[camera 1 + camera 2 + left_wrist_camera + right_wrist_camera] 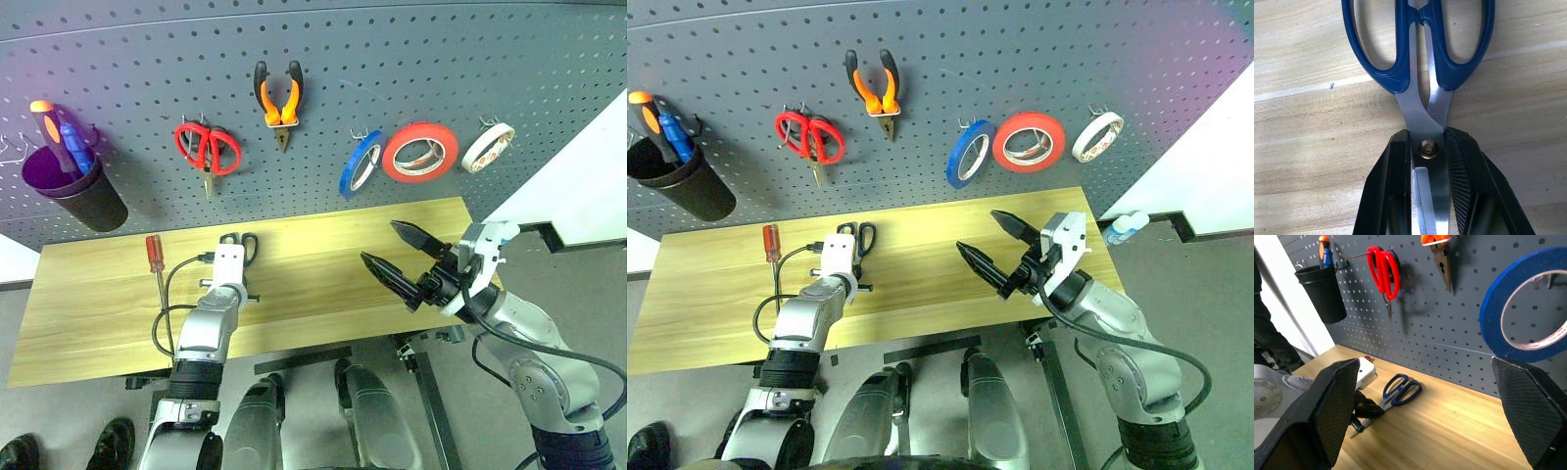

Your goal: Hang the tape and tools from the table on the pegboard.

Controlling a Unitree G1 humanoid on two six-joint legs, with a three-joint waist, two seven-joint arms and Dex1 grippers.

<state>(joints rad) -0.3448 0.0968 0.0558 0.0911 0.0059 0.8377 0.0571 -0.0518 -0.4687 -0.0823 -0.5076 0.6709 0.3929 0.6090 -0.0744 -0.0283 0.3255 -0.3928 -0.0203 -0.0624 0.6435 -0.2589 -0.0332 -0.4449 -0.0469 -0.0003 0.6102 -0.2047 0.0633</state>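
Scissors (1422, 73) flat on table (323, 294), centre-left of head view. Left claw (1429, 161) pinched on blades at pivot. Hard, thin, slippery metal; grip there good. Right claw (397, 257) wide open, empty.

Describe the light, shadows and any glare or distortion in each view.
Left eye view: purple flare at the top left; the pegboard edges bow. Right wrist view: red scissors and pliers cast soft shadows on the board, with a bright patch on the table. Left wrist view: the scissors blades gleam between the left gripper fingers, a pale streak across the wood.
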